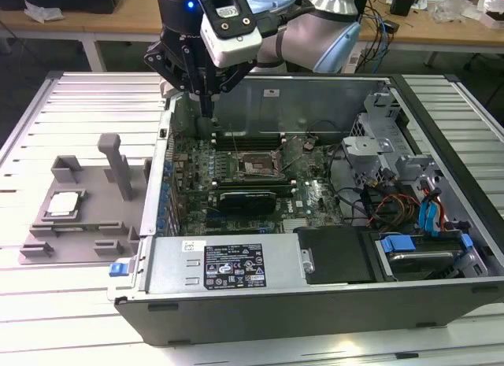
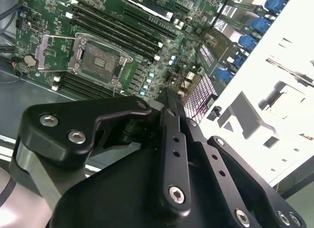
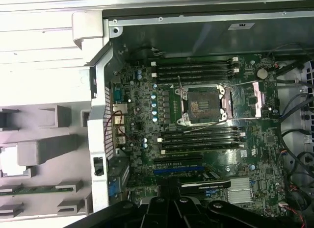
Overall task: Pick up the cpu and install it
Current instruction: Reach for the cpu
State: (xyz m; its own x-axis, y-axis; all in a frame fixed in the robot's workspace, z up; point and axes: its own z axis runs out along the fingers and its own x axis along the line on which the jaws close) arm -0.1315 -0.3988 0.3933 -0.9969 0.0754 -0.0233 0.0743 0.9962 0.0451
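Exterior view, cpu [image 1: 64, 205] on grey fixture [image 1: 101, 218], closed tool [image 1: 206, 106] above case [image 1: 315, 307].

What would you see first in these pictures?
The big open computer case in the middle, its green board showing. The robot's black pincer hangs above its far corner on the exterior view's left, and the shiny cpu lies on a grey holder beside the case.
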